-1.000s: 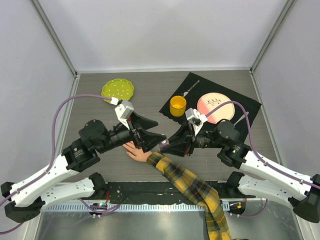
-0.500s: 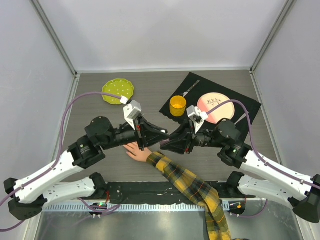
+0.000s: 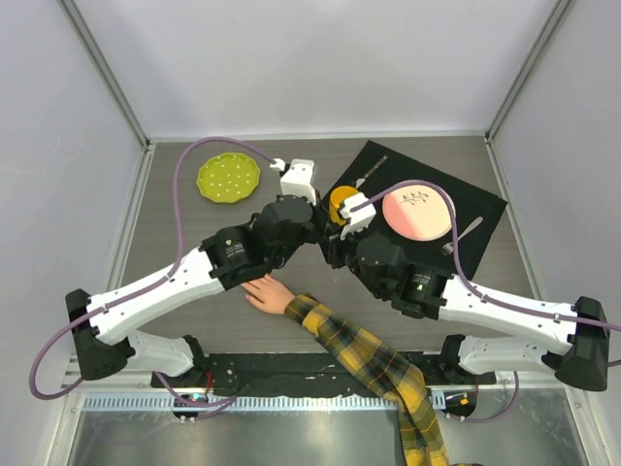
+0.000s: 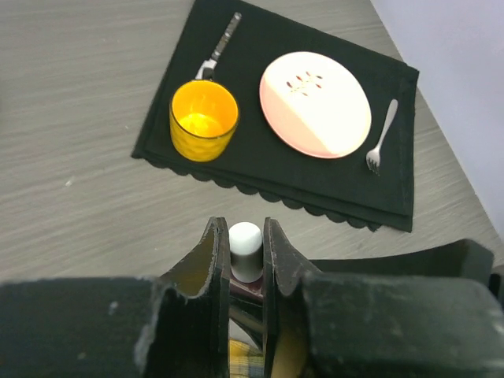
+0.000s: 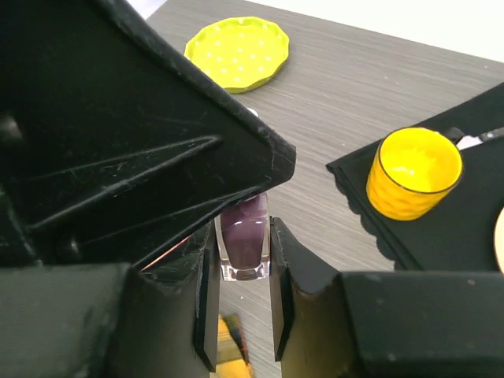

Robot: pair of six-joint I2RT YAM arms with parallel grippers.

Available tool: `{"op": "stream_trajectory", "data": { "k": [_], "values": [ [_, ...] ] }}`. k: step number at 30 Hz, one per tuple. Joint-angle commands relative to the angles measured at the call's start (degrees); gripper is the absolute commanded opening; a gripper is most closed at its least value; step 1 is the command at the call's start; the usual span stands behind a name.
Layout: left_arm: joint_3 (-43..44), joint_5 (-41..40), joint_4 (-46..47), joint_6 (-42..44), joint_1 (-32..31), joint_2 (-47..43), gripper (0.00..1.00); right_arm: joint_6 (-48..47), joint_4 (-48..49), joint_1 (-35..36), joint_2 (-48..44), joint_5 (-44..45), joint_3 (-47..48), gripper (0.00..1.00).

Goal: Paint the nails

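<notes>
A small bottle of purple nail polish (image 5: 244,239) is held off the table between both grippers. My right gripper (image 5: 241,272) is shut on its glass body. My left gripper (image 4: 245,240) is shut on its white cap (image 4: 245,239), and its black fingers (image 5: 165,150) fill the upper left of the right wrist view. The pale mannequin hand (image 3: 265,292) with the yellow-and-black plaid sleeve (image 3: 374,361) lies flat on the table below the two crossed arms. Its fingertips run under the left arm, and the nails are too small to make out.
A yellow-green dotted plate (image 3: 229,179) sits at the back left. A black placemat (image 3: 475,204) at the back right carries a yellow cup (image 4: 203,119), a pink plate (image 4: 316,103), a fork (image 4: 380,139) and a knife (image 4: 222,43).
My left gripper has closed on the cap. Both arms have swung in toward the middle and back, carrying the bottle from beside the hand to near the yellow cup.
</notes>
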Motion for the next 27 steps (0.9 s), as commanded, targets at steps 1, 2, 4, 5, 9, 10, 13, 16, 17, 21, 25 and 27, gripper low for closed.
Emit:
{"op": "stream_trajectory", "data": {
  "k": [1, 2, 4, 5, 9, 10, 13, 16, 17, 21, 25, 27],
  "values": [
    [-4.0, -4.8, 3.2, 2.8, 0.1, -3.1, 0.0, -4.2, 5.6, 0.0, -2.3, 4.3, -1.8, 0.01],
    [-5.2, -2.6, 3.9, 2.6, 0.8, -4.2, 0.0, -4.3, 7.9, -0.6, -3.8, 2.2, -2.9, 0.01],
    [-6.3, 2.1, 5.3, 2.0, 1.8, -5.0, 0.0, -2.4, 8.3, -3.2, -4.9, -3.0, -4.5, 0.01],
    [-6.6, 3.3, 5.2, 2.0, 1.9, -5.5, 0.0, -2.0, 8.1, -4.3, -5.6, -4.8, -4.8, 0.01],
    [-8.1, 6.7, 4.5, 2.0, 2.2, -9.9, 0.61, 1.1, 7.2, -10.2, -6.8, -17.4, -6.3, 0.01],
    [-9.5, 7.6, 5.0, 2.4, 2.3, -11.3, 0.71, 1.4, 7.0, -11.1, -7.0, -19.5, -6.8, 0.01],
    [-11.2, 8.7, 5.7, 2.4, 2.6, -15.9, 0.88, 1.2, 7.7, -13.2, -8.1, -27.8, -7.8, 0.01],
    [-11.3, 8.8, 3.8, 2.7, 2.8, -18.7, 0.96, 1.8, 8.4, -14.2, -7.8, -39.3, -7.6, 0.01],
    [-11.4, 9.0, 3.2, 3.1, 2.9, -19.4, 0.97, 2.2, 8.9, -14.2, -8.0, -41.9, -7.6, 0.01],
    [-14.3, 18.2, 5.1, 4.4, 4.7, -23.5, 0.94, 3.7, 12.2, -14.6, -10.2, -53.8, -8.7, 0.01],
    [-18.8, 36.3, 10.2, 3.3, 9.8, -27.7, 0.86, 5.4, 15.2, -14.8, -11.3, -66.9, -8.5, 0.01],
    [-20.1, 42.3, 13.7, 2.6, 11.9, -29.4, 0.8, 7.2, 16.9, -14.9, -11.7, -72.6, -8.7, 0.01]
  ]
}}
